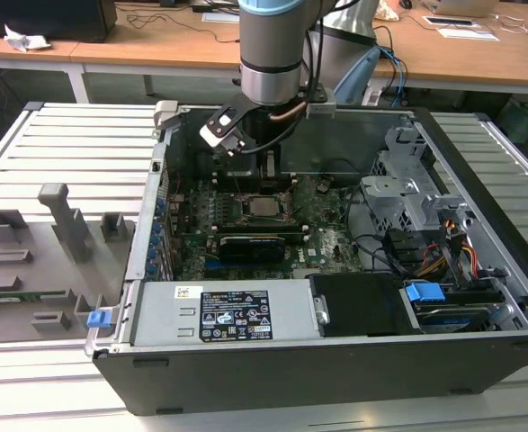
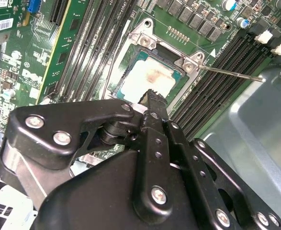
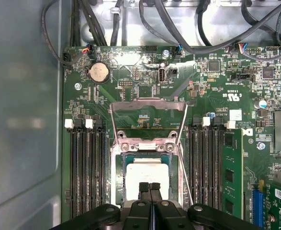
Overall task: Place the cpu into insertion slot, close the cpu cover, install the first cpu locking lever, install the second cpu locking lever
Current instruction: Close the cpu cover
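slatted grey table [image 1: 66, 135] carries the open computer case [image 1: 246, 369], and inside it lies the green motherboard [image 1: 322, 243]. its insertion slot [image 3: 122, 175] holds the cpu [image 3: 147, 168], seated flat, silvery face up. my pincer [image 3: 149, 186] hangs right over that chip with its 2 fingers [image 3: 143, 188] pressed together, gripping nothing; whether the tips touch the face, i cannot tell. past the slot the cpu cover [image 3: 147, 101] stands tipped up, 1 thin lever [image 2: 231, 73] along the slot's side. wooden desks [image 1: 156, 45] sit farthest back.
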`<move>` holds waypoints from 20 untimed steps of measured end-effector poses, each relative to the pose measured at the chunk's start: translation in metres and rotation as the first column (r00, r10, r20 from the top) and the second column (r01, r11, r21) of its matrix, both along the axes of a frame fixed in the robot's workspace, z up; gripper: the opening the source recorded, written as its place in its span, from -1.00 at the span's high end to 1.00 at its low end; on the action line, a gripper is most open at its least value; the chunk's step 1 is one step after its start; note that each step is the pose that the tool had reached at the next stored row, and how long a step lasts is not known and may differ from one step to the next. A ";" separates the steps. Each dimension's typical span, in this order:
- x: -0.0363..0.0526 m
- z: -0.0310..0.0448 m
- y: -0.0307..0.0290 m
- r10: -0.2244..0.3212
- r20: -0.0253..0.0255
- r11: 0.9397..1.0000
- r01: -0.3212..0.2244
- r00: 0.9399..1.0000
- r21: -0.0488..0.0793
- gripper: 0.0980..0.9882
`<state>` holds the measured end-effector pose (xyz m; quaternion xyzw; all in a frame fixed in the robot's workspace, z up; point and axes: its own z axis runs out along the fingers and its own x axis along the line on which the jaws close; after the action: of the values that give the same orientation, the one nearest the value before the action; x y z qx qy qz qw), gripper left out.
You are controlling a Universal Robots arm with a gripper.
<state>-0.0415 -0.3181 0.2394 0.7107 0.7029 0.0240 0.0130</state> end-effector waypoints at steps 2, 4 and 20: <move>0.0000 0.0006 0.0000 0.000 0.000 1.000 0.000 1.000 0.000 0.98; 0.0000 0.0014 0.0000 0.000 0.000 1.000 0.000 1.000 0.000 0.98; 0.0000 0.0104 0.0000 0.000 0.000 1.000 0.000 1.000 0.000 0.98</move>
<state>-0.0415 -0.3181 0.2499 0.7107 0.7029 0.0240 0.0130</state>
